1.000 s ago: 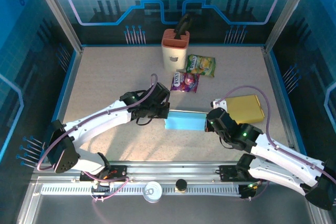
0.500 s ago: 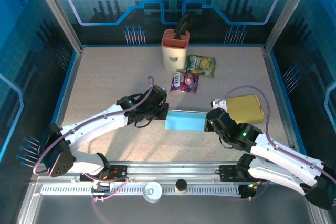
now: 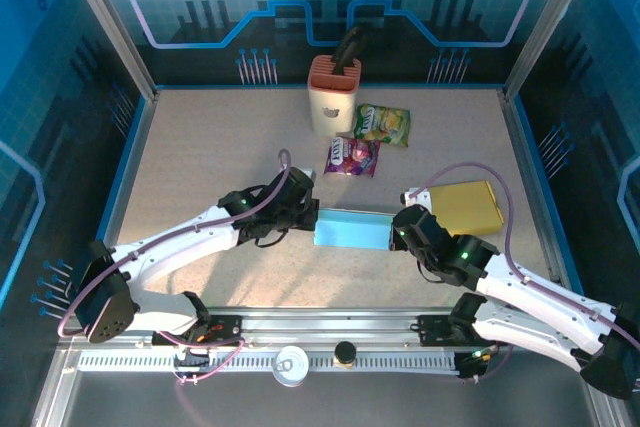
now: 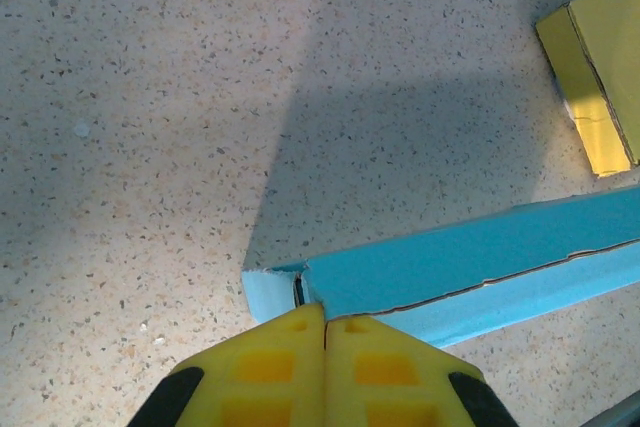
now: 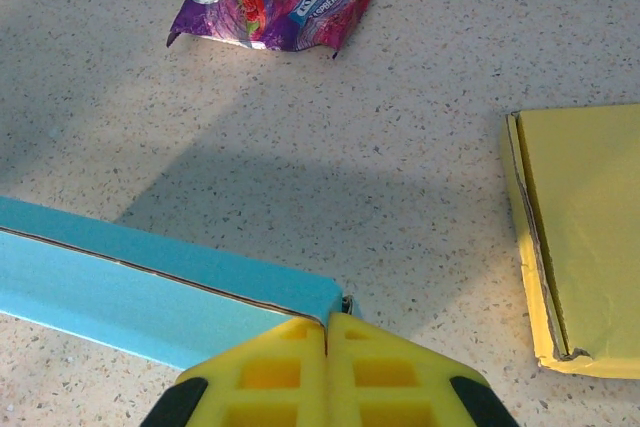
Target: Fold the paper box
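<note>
The left arm has sunk lower and stretched flatter over the table since a second ago; the blue paper box [image 3: 352, 230] has barely stirred. It lies between the two sets of jaws, one end at each. The left gripper [image 4: 325, 312] and right gripper [image 5: 326, 322] both have their fingers pressed together against the box's corners (whether paper is nipped inside, I can't tell). Far beyond the jaws, a cream holder [image 3: 333, 97] keeps one dark handle [image 3: 350, 47] upright.
</note>
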You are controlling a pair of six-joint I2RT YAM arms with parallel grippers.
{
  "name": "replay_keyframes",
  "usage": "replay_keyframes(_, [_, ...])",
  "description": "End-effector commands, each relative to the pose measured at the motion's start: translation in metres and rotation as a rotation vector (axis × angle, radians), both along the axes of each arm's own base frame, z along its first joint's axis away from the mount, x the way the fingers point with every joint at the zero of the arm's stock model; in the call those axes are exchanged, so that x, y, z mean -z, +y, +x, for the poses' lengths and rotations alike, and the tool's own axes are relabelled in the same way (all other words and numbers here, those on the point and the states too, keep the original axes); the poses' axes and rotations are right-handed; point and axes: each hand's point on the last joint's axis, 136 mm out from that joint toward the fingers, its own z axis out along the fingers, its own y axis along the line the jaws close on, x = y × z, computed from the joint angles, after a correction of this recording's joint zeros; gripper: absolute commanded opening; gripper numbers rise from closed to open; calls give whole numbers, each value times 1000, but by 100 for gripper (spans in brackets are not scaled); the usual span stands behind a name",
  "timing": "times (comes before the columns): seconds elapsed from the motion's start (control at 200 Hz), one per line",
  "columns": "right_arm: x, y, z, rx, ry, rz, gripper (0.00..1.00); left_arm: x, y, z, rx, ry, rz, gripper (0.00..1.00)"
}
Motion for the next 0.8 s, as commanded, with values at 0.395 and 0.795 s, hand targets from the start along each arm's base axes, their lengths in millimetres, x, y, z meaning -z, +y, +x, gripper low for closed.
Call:
replay_keyframes(0.395, [3,10,-8,-60,36,3,0,23,7,-21,49,-49,81,0])
replay_keyframes(0.795, [8,14,-11,-78,65,10,0,36,8,-27,33,-184,137,0])
